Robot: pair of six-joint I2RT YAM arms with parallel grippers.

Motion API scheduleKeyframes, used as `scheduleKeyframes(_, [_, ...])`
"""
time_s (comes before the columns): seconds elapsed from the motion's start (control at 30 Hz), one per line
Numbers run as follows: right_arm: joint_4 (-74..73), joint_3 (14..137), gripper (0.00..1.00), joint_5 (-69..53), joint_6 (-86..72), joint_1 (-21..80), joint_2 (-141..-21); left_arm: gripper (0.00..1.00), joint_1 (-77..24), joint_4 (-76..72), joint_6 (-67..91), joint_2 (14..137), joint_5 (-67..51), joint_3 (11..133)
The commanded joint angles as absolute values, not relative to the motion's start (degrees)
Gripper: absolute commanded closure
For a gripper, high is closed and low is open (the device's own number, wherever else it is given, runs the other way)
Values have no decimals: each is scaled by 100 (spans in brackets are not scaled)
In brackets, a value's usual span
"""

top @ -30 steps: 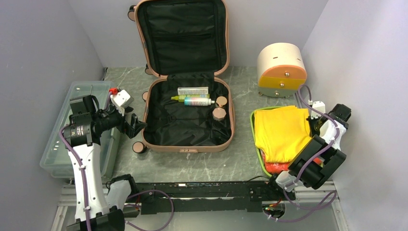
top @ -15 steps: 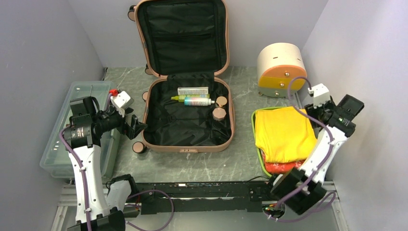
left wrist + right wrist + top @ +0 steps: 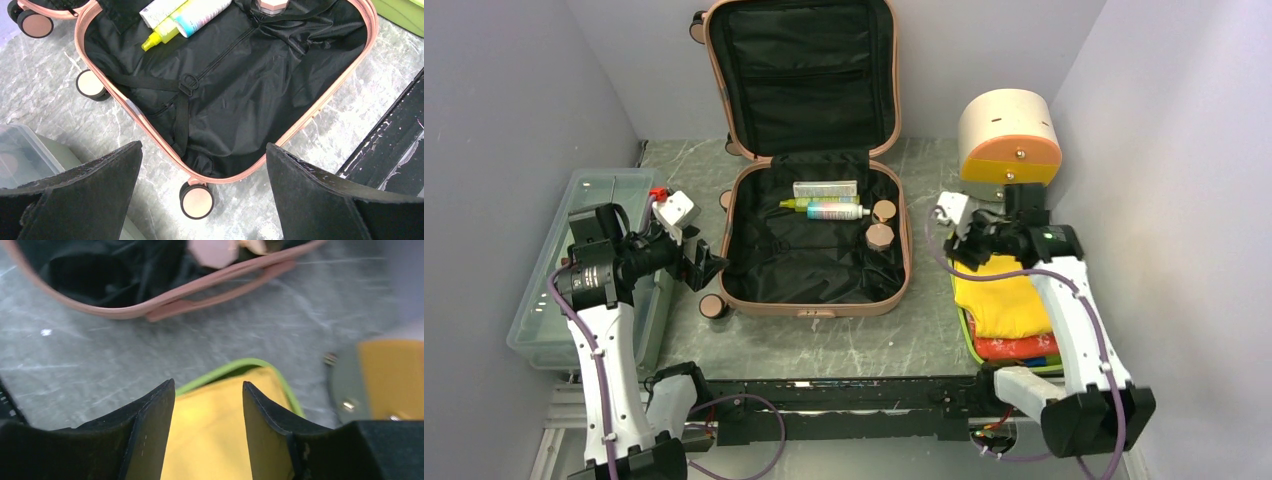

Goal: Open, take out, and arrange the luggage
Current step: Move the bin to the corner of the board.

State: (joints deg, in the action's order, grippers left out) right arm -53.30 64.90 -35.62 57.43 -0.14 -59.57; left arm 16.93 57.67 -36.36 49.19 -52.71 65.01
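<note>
While the luggage (image 3: 809,262) is lying open at the middle of the table, its lid leaning up against the back wall and its black-lined base flat, the right gripper (image 3: 209,390) is hanging over the far corner of the lime-green tray (image 3: 235,365). Its jaws are standing apart with nothing between them. The yellow cloth (image 3: 1009,290) is resting in the tray beneath it.

The left gripper (image 3: 204,146) is waiting beside the case's left wall, near the clear bin (image 3: 554,300), spread wide and empty.

Things are waiting inside: a few tubes (image 3: 829,209) along the back and two pink jars (image 3: 880,237) close to the right wall. I am guessing the right arm is going for the jars, since they are nearest.

To do that well, it should be lifting clear of the pink rim before crossing, then coming straight down over one jar so the fingers are straddling it and not nudging its neighbour. The two may be touching, though from here I cannot tell. A firm squeeze low on the jar should be stopping it from tipping.
</note>
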Motion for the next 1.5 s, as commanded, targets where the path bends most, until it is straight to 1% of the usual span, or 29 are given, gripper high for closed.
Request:
scheduleKeyframes(0.0, [-5175, 5959, 48, -2868, 5644, 829, -6435, 1, 1755, 5643, -3535, 4809, -5454, 6479])
scheduleKeyframes(0.1, [-5059, 5685, 54, -2453, 5521, 1187, -6670, 1, 1770, 5611, -3518, 4799, -5467, 6443])
scheduleKeyframes(0.2, [-4953, 5465, 57, -2141, 5438, 1361, -6754, 1, 1784, 5605, -3516, 4818, -5488, 6439])
scheduleKeyframes(0.5, [-4898, 4610, 59, -1149, 5919, 1430, -6518, 1, 1801, 5590, -3516, 4834, -5519, 6438])
scheduleKeyframes(0.73, [-4571, 4030, 60, -293, 6001, 1424, -6419, 0, 1811, 5624, -3524, 4820, -5544, 6457])
scheduleKeyframes(1.07, [-4258, 3856, 61, 110, 5685, 1243, -6265, 1, 1815, 5651, -3540, 4801, -5563, 6473])
scheduleKeyframes(1.33, [-4104, 3891, 63, 28, 5726, 489, -6193, 1, 1823, 5644, -3564, 4801, -5589, 6463])
scheduleKeyframes(1.47, [-4330, 3929, 64, -356, 5982, 126, -6102, 1, 1828, 5630, -3562, 4791, -5598, 6445])
